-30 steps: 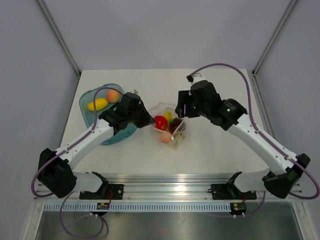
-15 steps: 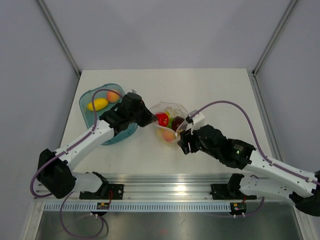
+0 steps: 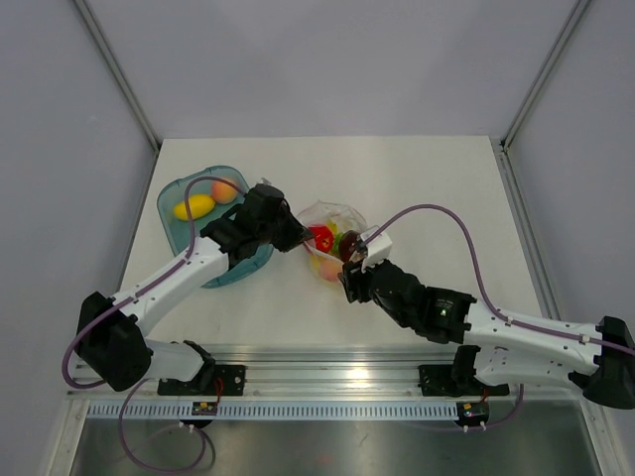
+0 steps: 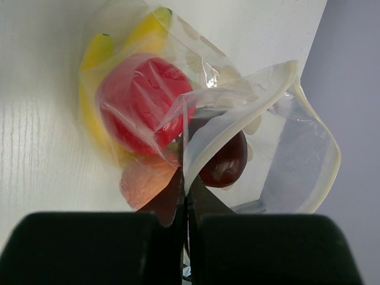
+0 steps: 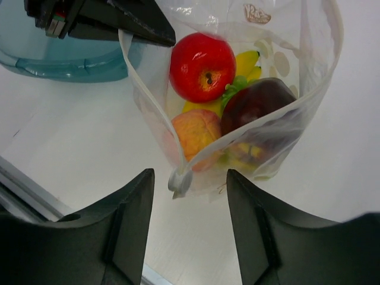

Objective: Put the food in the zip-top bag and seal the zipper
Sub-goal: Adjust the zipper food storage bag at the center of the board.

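left gripper (image 4: 185,199): its jaws are pressing together on the bag (image 4: 267,113), pinching a fold of the rim on the side nearest the tray (image 3: 171,226).
right gripper (image 5: 190,178): its jaws are standing spread, one finger on each side of the bag's near corner (I cannot tell whether either pad is touching the plastic), and they are gripping nothing.
bag: it is sitting near the middle of the table (image 3: 427,178), just right of the tray and between the two grippers, with its mouth gaping wide.
zipper (image 5: 144,101): it is running as a pale band round the open mouth, and its two sides are standing well apart, not pressed shut.
apple (image 5: 202,65): it is lying inside the bag, on the side nearest the left gripper.
plum (image 5: 261,101): it is resting inside, beside the apple and against the bag's wall.
peach (image 5: 196,133): it is lying inside, next to the plum and close to the corner between the right fingers.
banana (image 5: 248,61): it is lying inside, partly hidden behind the apple and plum.
grapes (image 5: 233,88): a bit of green is showing between the apple and plum, too little to tell more.
tray: it is holding a lemon (image 3: 194,206) and an orange fruit (image 3: 224,189) side by side at its far end, outside the bag.
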{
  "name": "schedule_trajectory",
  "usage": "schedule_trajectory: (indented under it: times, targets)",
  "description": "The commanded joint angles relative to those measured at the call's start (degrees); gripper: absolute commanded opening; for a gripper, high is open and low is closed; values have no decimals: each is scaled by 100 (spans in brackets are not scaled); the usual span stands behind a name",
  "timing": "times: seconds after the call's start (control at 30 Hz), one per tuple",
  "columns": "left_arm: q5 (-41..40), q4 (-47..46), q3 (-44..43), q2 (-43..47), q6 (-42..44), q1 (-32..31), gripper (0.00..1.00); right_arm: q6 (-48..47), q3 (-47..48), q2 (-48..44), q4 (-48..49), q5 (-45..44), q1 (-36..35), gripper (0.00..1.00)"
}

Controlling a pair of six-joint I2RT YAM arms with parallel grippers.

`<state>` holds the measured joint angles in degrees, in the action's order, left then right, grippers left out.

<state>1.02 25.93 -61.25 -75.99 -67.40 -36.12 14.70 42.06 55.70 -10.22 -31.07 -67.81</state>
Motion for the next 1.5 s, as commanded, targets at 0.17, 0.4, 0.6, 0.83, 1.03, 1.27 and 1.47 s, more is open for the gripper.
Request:
schedule_trajectory:
  times: [0.17, 0.4, 0.6, 0.83, 1.03, 1.27, 1.47]
  targets:
    - [-154, -352, -273, -101, -81, -44, 0, -125, 109, 555, 1259, -681, -65, 49]
    - [-137, -361, -308, -110, -54, -44, 0, 191, -101, 565, 1250, -672, -57, 46]
    - [-137, -378, -299, -127, -46, -44, 0, 367, -207, 275, 1048, -953, -126, 48]
    - [-146, -352, -334, -136, -28, -53, 0, 507, -392, -183, 697, -1059, -197, 53]
    - [-137, -343, -361, -197, -54, -44, 0, 587, -330, 133, 793, -1094, -390, 52]
    - [-137, -352, -405, -224, -72, -53, 0, 587, -225, 678, 960, -1463, -549, 48]
    - [-137, -387, -361, -198, -98, -62, 0, 701, -356, 723, 1434, -2157, -540, 10]
